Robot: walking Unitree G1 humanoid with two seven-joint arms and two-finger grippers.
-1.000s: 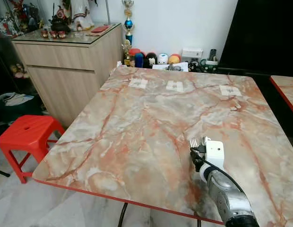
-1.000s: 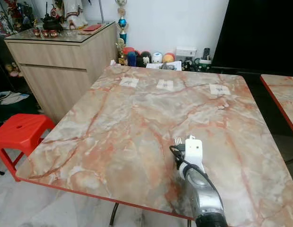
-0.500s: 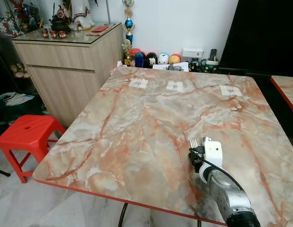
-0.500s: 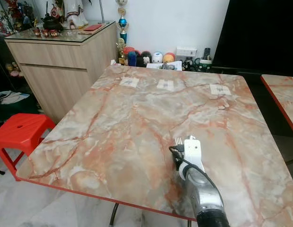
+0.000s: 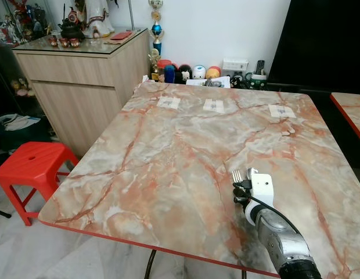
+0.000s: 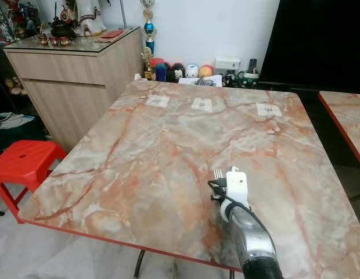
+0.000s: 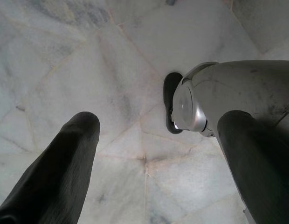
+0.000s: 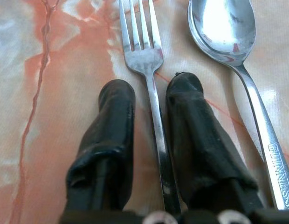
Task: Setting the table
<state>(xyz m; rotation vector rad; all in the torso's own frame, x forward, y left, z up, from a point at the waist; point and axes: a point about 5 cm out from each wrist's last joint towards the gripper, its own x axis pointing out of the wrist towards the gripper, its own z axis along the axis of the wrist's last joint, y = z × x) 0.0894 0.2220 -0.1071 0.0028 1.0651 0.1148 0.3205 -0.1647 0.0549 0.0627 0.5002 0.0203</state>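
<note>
A silver fork [image 8: 143,56] lies flat on the marble table [image 5: 186,133], near its front right. Its handle runs between the two black fingers [image 8: 109,121] of my right gripper [image 8: 151,88]. The fingers stand a little apart from the handle on both sides, so the gripper is open. A silver spoon [image 8: 219,28] lies on the table just beside the fork, outside the fingers. In the head view the fork's tines [image 5: 237,174] stick out past the right gripper [image 5: 241,180]. My left gripper [image 7: 161,126] hangs open over the tiled floor with nothing in it.
A red plastic stool [image 5: 32,163] stands at the table's left front corner. A wooden cabinet [image 5: 81,75] stands behind it. Three paper squares [image 5: 213,105] lie along the table's far side. Jars and small objects [image 5: 186,71] line the wall. A second table [image 5: 351,110] is at the right.
</note>
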